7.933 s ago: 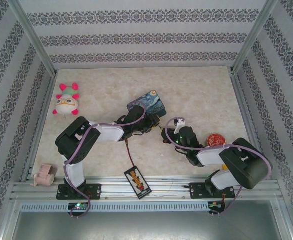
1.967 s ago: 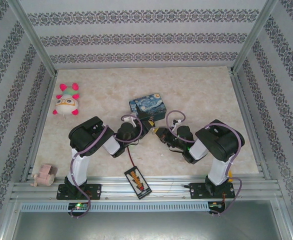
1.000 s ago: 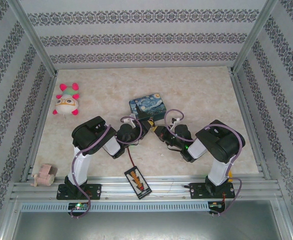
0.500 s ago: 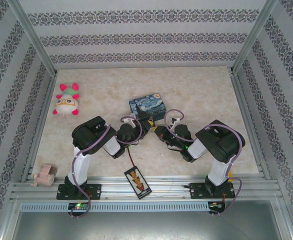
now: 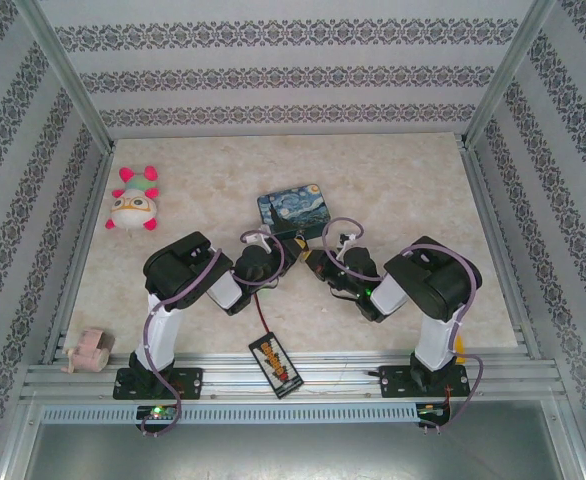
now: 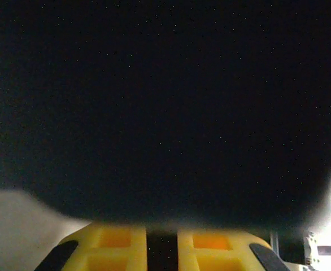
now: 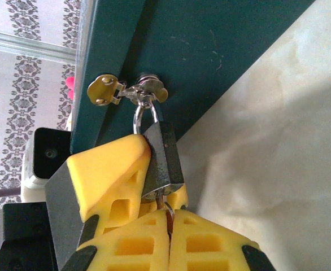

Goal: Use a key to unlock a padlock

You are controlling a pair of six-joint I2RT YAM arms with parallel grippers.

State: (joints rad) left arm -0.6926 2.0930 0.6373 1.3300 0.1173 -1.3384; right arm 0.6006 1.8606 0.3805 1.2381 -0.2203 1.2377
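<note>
The small dark padlock point(image 7: 163, 160) hangs by its silvery shackle point(image 7: 138, 117) from a clasp on the dark side of the starry-night tin point(image 5: 295, 210). My left gripper point(image 5: 289, 247) is shut on the padlock's body; its yellow finger point(image 7: 109, 172) presses the lock's left face. In the left wrist view the left gripper point(image 6: 162, 236) sits hard against the tin, with a narrow dark gap between its pads. My right gripper point(image 7: 169, 219) is shut on the key point(image 7: 167, 206), whose blade enters the underside of the padlock. From above, the right gripper point(image 5: 314, 263) meets the left one just in front of the tin.
A plush toy point(image 5: 134, 203) lies at the far left. A flat black pack with an orange label point(image 5: 275, 365) and its red wire lie at the near edge between the arm bases. A pink object point(image 5: 86, 350) rests on the near left rail.
The right arm's elbow has shifted slightly left, bringing its gripper closer in on the lock. The tin has edged a little to the left. The left gripper has closed further; the right grip is unchanged.
</note>
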